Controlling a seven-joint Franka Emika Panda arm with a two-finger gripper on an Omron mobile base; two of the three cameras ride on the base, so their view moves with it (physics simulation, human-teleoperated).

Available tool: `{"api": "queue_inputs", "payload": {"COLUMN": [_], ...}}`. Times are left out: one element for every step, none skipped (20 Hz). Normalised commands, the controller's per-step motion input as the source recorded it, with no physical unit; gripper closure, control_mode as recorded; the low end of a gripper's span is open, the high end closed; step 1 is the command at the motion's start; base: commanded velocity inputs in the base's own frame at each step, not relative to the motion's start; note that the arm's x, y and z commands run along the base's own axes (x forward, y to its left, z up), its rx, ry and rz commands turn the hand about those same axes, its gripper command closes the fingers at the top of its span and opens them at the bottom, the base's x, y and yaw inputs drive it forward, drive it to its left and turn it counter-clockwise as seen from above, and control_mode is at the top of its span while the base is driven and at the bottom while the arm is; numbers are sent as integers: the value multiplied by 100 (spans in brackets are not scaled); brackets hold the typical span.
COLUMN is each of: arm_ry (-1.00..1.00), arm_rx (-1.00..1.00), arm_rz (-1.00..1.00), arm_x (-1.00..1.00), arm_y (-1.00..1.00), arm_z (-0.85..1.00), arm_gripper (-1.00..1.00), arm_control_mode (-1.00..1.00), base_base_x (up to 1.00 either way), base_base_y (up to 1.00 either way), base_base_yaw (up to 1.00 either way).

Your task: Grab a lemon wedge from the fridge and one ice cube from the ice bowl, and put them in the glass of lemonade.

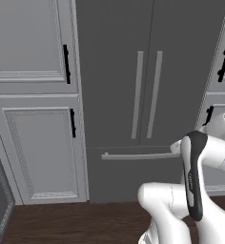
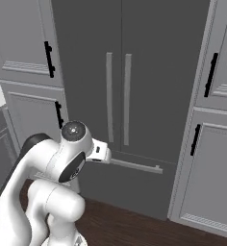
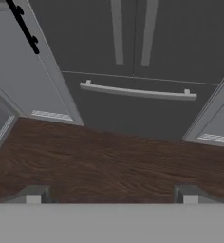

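We are facing the fridge (image 1: 148, 57), which is filling the centre of both base views with both doors shut, so its inside is staying hidden from us. Light grey cabinets (image 1: 35, 119) are flanking it, cut off at the frame edges. Dark wood floor (image 3: 109, 161) is running across the middle of the hand view. The drawer handle (image 3: 137, 91) is sitting in that view's upper half. Our gripper (image 3: 111, 195) is hanging spread wide at the bottom, holding nothing.
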Motion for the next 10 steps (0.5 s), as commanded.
{"api": "queue_inputs", "payload": {"arm_ry": [0, 0, 0, 0, 0, 0, 0, 0, 0, 0], "arm_rx": [0, 0, 0, 0, 0, 0, 0, 0, 0, 0], "arm_rz": [0, 0, 0, 0, 0, 0, 0, 0, 0, 0], "arm_x": [0, 0, 0, 0, 0, 0, 0, 0, 0, 0], "arm_y": [0, 0, 0, 0, 0, 0, 0, 0, 0, 0], "arm_z": [0, 0, 0, 0, 0, 0, 0, 0, 0, 0], "arm_gripper": [-100, -100, -100, -100, -100, -100, -100, -100, -100, -100], "arm_control_mode": [100, 100, 100, 100, 100, 100, 100, 100, 100, 100], "base_base_x": [0, 0, 0, 0, 0, 0, 0, 0, 0, 0], "base_base_y": [-13, -16, -16, -14, -16, -15, -11, 0, 0, 0], "base_base_yaw": [-2, -11, -19, -25, -27, -30, -31, -28, -25, -24]}}
